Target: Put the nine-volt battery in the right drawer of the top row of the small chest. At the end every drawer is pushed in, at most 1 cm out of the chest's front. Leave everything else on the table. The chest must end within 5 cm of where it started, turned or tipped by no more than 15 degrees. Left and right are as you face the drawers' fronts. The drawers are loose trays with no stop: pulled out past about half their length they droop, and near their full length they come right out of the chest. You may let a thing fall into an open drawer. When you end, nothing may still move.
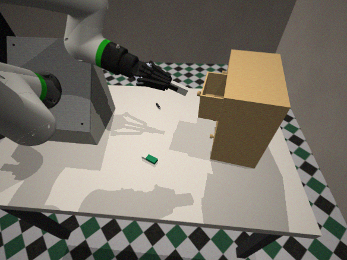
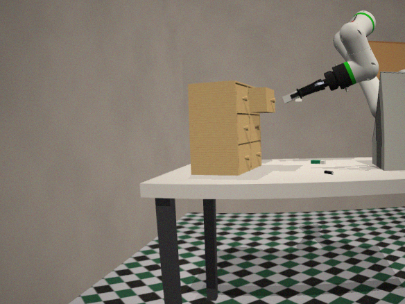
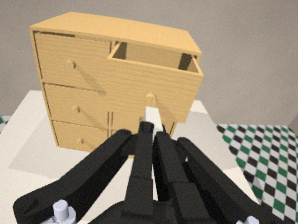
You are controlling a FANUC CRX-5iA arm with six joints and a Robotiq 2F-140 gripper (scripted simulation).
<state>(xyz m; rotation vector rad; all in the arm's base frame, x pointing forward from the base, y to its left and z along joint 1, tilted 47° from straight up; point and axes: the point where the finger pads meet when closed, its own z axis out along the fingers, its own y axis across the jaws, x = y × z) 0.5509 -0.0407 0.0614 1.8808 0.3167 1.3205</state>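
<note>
The small wooden chest [image 1: 255, 80] [image 2: 213, 128] [image 3: 115, 30] stands upright on the table. Its top-row right drawer [image 1: 208, 107] [image 2: 261, 100] [image 3: 167, 82] is pulled partly out and looks level; the other fronts I can see look flush. My gripper [image 1: 182, 89] [image 2: 288, 98] [image 3: 150, 117] is shut with nothing between its fingers. Its pale tips point at that drawer's front, near the height of its knob [image 1: 199, 93] [image 2: 273, 100] [image 3: 151, 96], with a small gap in front of it. No nine-volt battery can be made out; the drawer's floor is largely hidden.
On the table [image 1: 178, 184] [image 2: 208, 189], a green block [image 1: 151, 159] [image 2: 315, 162] with a pale end and a small black cylinder [image 1: 158, 105] [image 2: 329, 172] lie between the chest and the grey robot base [image 1: 71, 98] [image 2: 393, 121].
</note>
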